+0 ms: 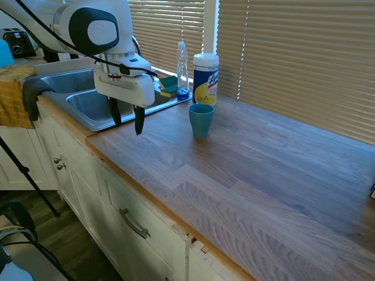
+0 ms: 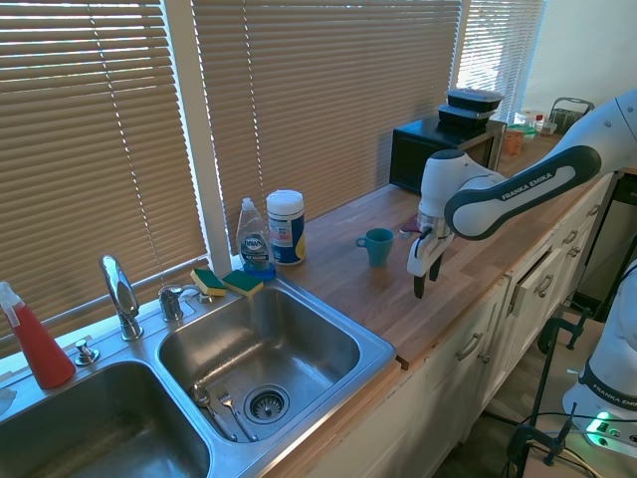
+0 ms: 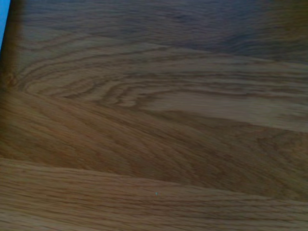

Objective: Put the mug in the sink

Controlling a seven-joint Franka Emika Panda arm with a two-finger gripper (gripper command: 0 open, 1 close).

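The teal mug [image 1: 201,120] [image 2: 377,246] stands upright on the wooden counter, just in front of the wipes canister. My gripper [image 1: 127,120] [image 2: 426,274] hangs open with fingers pointing down, close above the counter near its front edge. It is between the mug and the sink, apart from the mug, and holds nothing. The stainless double-basin sink [image 1: 88,108] [image 2: 378,351] lies beside the counter, with its near basin next to the gripper. The wrist view shows only wood grain and a teal sliver [image 3: 3,19] at one edge.
A white-and-yellow wipes canister [image 1: 205,79] [image 2: 286,227], a dish soap bottle [image 1: 183,70] [image 2: 255,239] and sponges [image 1: 169,86] [image 2: 227,282] line the window side. The faucet [image 2: 119,294] rises behind the basins. Cutlery [image 2: 214,403] lies in the near basin. A microwave [image 2: 443,149] stands further along the counter.
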